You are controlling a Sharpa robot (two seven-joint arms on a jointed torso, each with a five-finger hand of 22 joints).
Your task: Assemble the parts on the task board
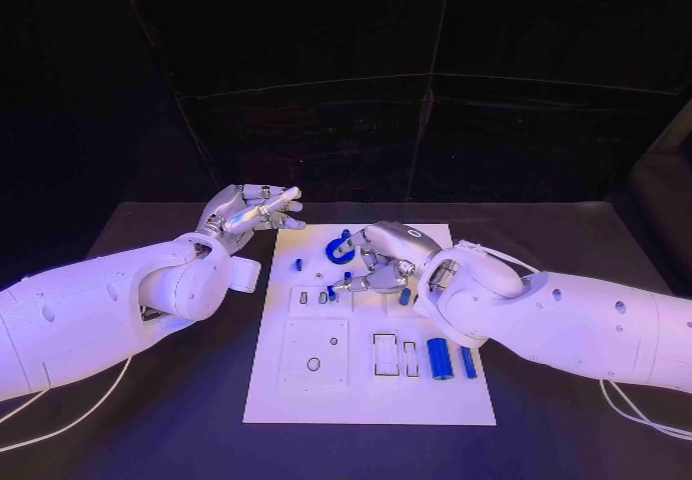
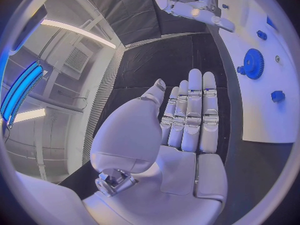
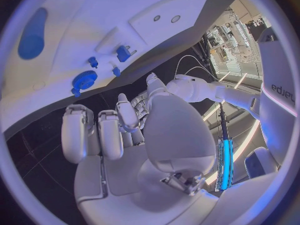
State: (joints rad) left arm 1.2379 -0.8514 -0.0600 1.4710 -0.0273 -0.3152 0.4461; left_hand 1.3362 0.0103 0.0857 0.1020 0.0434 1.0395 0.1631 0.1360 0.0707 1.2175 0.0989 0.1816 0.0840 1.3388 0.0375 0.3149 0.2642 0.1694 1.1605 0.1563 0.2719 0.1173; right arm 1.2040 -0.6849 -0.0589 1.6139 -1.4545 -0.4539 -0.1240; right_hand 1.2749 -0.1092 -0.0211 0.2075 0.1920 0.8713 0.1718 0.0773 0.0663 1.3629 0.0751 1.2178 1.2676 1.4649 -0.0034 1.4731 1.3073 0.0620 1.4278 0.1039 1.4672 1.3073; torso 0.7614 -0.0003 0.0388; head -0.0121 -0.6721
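Left hand hovers flat, fingers pressed together, empty; right hand curls empty over the task board

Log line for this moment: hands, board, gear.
left hand: open, off board | right hand: over white task board, grip unclear | blue toothed gear: on board | blue cylinder: lying on board

Overhead head view (wrist fisheyes close)
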